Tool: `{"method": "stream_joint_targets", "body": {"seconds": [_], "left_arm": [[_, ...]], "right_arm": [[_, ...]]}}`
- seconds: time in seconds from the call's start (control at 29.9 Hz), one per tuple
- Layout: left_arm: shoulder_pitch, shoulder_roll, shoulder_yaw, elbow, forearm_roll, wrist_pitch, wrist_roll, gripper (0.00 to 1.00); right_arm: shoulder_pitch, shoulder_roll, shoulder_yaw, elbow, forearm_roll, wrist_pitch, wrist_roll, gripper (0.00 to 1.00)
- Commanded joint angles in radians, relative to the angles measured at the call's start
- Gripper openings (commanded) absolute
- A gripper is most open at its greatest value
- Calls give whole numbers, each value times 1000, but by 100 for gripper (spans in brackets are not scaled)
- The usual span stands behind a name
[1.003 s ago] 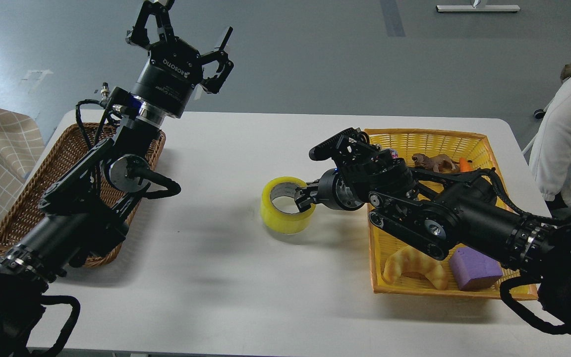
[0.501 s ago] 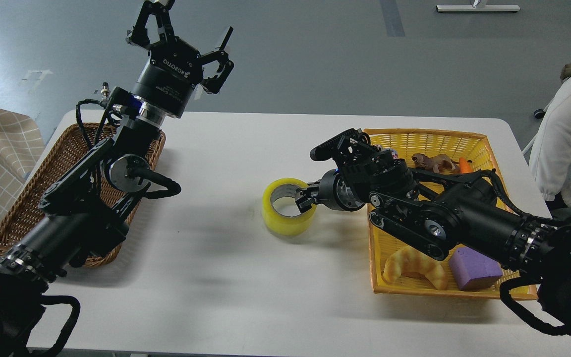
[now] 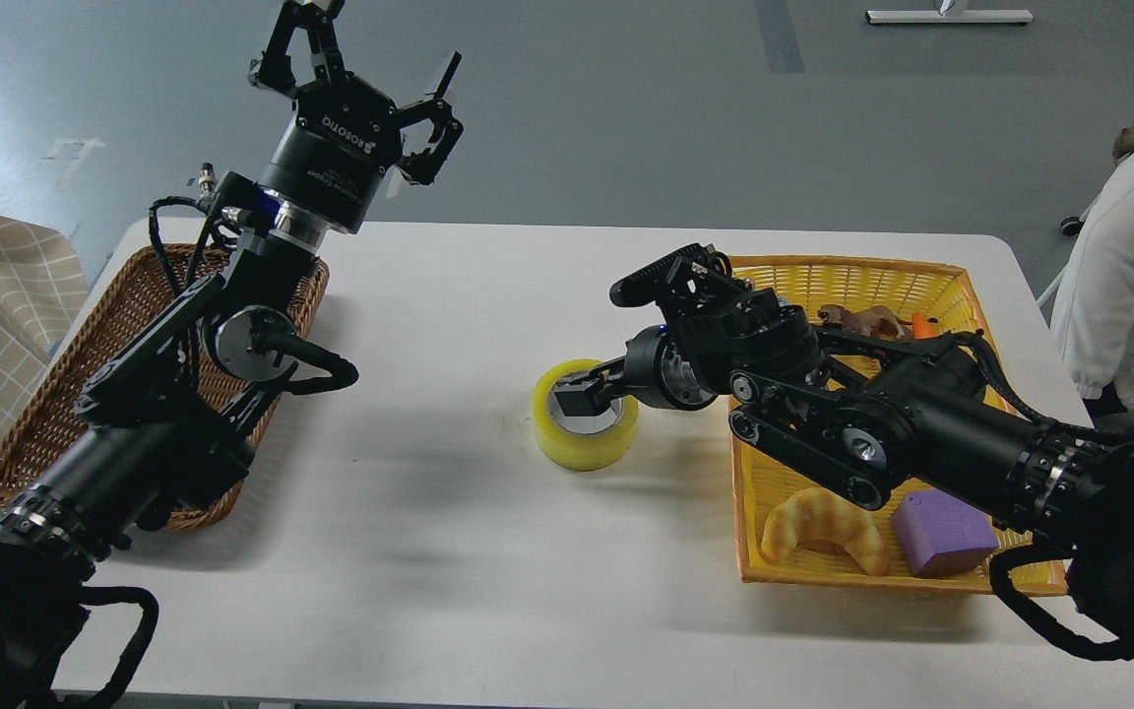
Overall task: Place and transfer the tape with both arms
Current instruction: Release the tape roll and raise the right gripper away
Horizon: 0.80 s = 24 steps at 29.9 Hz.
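Observation:
The yellow tape roll [image 3: 577,448] stands on the white table [image 3: 449,551] near the middle, just left of the yellow basket, core facing up. My right gripper [image 3: 595,392] reaches over the roll from the right. One finger [image 3: 575,398] sits inside the grey core against the roll's right wall, and a black part of the arm sticks out above and away from the roll. The grip on the wall is opening. My left gripper [image 3: 370,69] is raised high above the table's far left edge, fingers spread open and empty.
A brown wicker basket [image 3: 55,394] lies at the left under my left arm. The yellow basket [image 3: 921,271] at the right holds a purple cube [image 3: 941,537], a croissant [image 3: 823,527], a toy animal [image 3: 867,320] and an orange piece. A person in white sits at the far right.
My right gripper has begun to open and risen a little, shifting the tape slightly right along the table; its finger now reaches further across the core. The left arm has not moved.

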Motion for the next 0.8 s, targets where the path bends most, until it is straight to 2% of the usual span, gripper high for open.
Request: {"method": "stream_joint_targets", "body": {"seconds": [0.0,0.27,0.4,0.47,0.64,0.77], "left_arm": [[-1,4,3,0,0,0,1,98],[-1,9,6,2,0,0,2,98],[-6,7,6,2,0,0,2,98],[-9,7,6,5,-2,0,2,98],[-17,7,9,9,-2,0,2,98],[-20,12,9,11,-2,0,2,98]], "right_arm": [[4,-90,50,114,0,0,-3,100],[-5,-321,164,349,1,0,-9,100],[-67,-435,295,477,3,0,-6,100],[-94,-454,351,504,21,0,-2,100],[-237,-476,604,538,267,0,0,100],[-278,-473,750,527,498,0,0,100]]}}
